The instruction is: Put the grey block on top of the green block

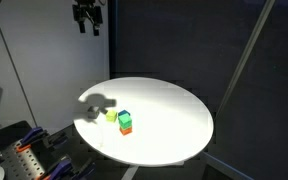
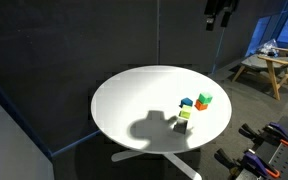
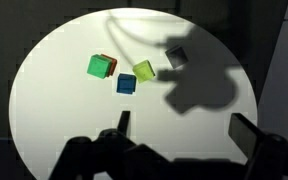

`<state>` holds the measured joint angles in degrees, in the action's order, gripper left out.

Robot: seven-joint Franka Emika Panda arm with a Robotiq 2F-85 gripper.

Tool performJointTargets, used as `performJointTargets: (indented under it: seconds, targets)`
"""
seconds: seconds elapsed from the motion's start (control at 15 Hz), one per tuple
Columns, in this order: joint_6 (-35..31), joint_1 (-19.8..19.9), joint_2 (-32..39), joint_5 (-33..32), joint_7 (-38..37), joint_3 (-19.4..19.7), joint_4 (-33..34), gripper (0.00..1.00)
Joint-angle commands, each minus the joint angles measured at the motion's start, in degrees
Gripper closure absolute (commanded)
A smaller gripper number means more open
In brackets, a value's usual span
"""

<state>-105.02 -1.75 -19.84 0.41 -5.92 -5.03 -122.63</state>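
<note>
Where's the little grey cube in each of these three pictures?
Wrist view: the grey block sits upper right of centre, at the shadow's edge.
Exterior view: the grey block lies just below the yellow-green block.
Exterior view: dim in shadow left of the yellow-green block.
Shared landmark: the yellow-green block.

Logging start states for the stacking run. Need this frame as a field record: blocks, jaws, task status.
table: round white top
grey block: on the table, in the arm's shadow, nothing on it
green block: sits on an orange block, top bare
yellow-green block: on the table, between green and grey
blue block: on the table, close by green and yellow-green
gripper: high above the table, jaws open, empty
status: grey not yet on green
</note>
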Motion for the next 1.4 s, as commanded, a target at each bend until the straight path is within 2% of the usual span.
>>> performJointTargets:
  seconds: [0.0,0.27,0.87,1.33]
  targets:
    - [-4.66,-0.51,0.22,-1.4,-2.38,-1.16,-2.53,0.0]
    - [-7.17,-0.78,1.95,-1.97,-2.58,-1.9,-4.6,0.0]
    - [-7.86,-2.57,8.81,-2.15,-1.45,-2.73,-4.82,0.0]
    - [-14.59,-4.22,13.75,-2.24,-3.39,-3.4,-4.04,0.0]
